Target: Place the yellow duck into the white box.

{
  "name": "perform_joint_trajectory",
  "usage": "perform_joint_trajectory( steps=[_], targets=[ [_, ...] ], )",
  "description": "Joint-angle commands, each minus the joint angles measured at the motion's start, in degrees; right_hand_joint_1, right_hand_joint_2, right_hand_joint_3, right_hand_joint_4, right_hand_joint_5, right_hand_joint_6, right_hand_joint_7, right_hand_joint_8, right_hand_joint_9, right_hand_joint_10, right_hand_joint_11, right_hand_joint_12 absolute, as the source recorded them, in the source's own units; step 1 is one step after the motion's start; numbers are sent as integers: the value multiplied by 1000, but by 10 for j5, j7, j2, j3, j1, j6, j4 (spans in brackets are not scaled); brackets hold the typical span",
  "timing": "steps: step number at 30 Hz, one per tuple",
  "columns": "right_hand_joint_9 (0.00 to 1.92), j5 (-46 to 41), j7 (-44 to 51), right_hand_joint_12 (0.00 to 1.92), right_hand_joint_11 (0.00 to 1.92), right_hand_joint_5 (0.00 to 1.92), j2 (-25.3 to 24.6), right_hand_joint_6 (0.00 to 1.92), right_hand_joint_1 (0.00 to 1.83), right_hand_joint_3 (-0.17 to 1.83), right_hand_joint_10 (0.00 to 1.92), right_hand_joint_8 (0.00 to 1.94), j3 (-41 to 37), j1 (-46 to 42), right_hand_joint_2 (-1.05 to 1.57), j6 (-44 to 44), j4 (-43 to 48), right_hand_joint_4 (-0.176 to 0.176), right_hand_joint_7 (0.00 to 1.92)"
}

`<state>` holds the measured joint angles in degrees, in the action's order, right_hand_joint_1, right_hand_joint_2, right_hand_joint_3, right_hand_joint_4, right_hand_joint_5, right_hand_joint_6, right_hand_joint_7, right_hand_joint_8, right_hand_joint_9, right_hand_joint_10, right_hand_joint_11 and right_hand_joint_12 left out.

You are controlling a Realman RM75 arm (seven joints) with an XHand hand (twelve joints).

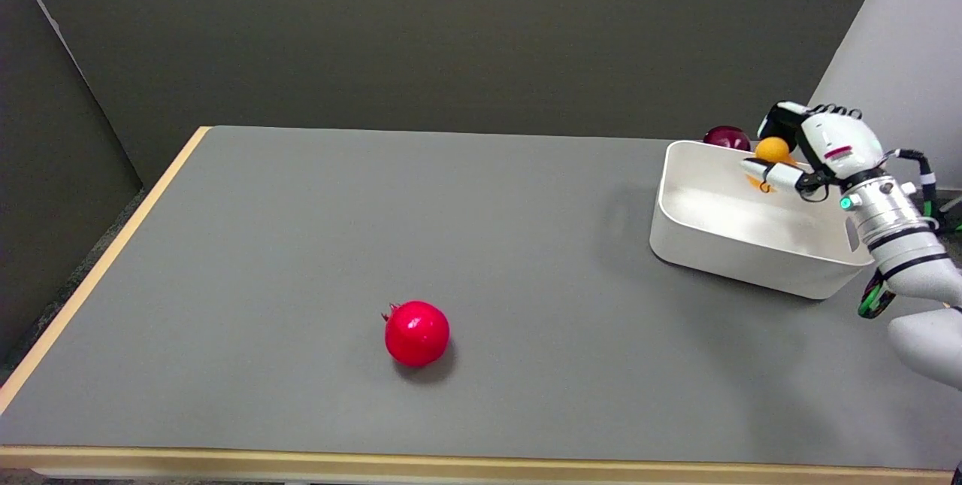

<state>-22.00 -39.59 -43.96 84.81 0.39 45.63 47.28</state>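
The yellow duck (772,150) shows as a small orange-yellow ball held in my right hand (815,150), above the far right part of the white box (744,240). My fingers curl around it from above and below, so part of the duck is hidden. The box is a white rounded tub at the table's far right, and I can see nothing lying on the part of its floor that shows. An orange reflection or part of the duck (755,183) shows on the box's inner wall just below the hand.
A red pomegranate (416,332) lies on the grey table toward the near middle. A dark red round fruit (726,137) sits just behind the box's far rim. The table's right edge runs close by the box, with a white wall behind.
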Motion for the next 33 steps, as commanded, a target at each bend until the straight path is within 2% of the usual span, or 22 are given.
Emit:
perform_joint_trajectory(
  steps=[1, 2, 4, 6, 7, 9, 11, 13, 15, 17, 19, 21, 24, 26, 30, 33],
  targets=[
    [547, -128, -31, 1639, 323, 412, -36, 1088, 956, 393, 1093, 1008, 46, 11, 996, -44, -7, -92, 628],
    [217, -143, -29, 1265, 100, 215, -36, 513, 628, 890, 809, 528, 45, 6, 650, -43, 2, -4, 291],
    [21, -165, -27, 974, 22, 103, -39, 474, 692, 983, 561, 387, 36, -6, 578, -39, 21, 12, 58],
    [-1, -203, -32, 804, 2, 56, -44, 387, 524, 930, 250, 147, 22, -25, 558, -34, 37, 0, 7],
    [-1, -227, -34, 746, -1, 47, -46, 356, 489, 917, 154, 78, 19, -32, 556, -32, 42, -5, 1],
    [-1, -295, -53, 660, -1, 46, -50, 322, 504, 900, 56, 29, 23, -46, 568, -13, 46, -12, -1],
    [-1, -354, -96, 600, -1, 54, -54, 276, 447, 775, 1, 0, 35, -52, 621, 23, 42, -6, -1],
    [-1, -399, -166, 529, -1, 55, -60, 269, 416, 750, -1, -1, 47, -54, 620, 88, 40, 25, -1],
    [-1, -405, -223, 377, -1, 54, -63, 268, 388, 731, -1, -1, 51, -54, 603, 153, 50, 48, -1],
    [-1, -392, -282, 336, -1, 51, -63, 269, 370, 728, -1, -1, 53, -55, 612, 222, 90, 52, -1],
    [-1, -374, -316, 342, -1, 47, -61, 249, 302, 880, -1, -1, 55, -59, 578, 261, 144, 32, -1],
    [-1, -350, -348, 446, -1, 46, -59, 228, 336, 922, 9, 52, 61, -66, 577, 287, 214, 13, -1],
    [-1, -318, -358, 608, -1, 23, -59, 278, 231, 736, 165, 178, 78, -75, 690, 304, 294, -11, -1],
    [-1, -306, -358, 623, -1, 21, -62, 280, 227, 738, 188, 191, 90, -86, 695, 322, 328, -16, -1],
    [-1, -319, -369, 612, -1, 22, -69, 279, 234, 742, 190, 196, 100, -111, 700, 369, 334, -26, -1],
    [-1, -320, -414, 636, -1, 25, -72, 264, 214, 855, 204, 199, 104, -126, 643, 395, 332, -20, -1]
  ],
)
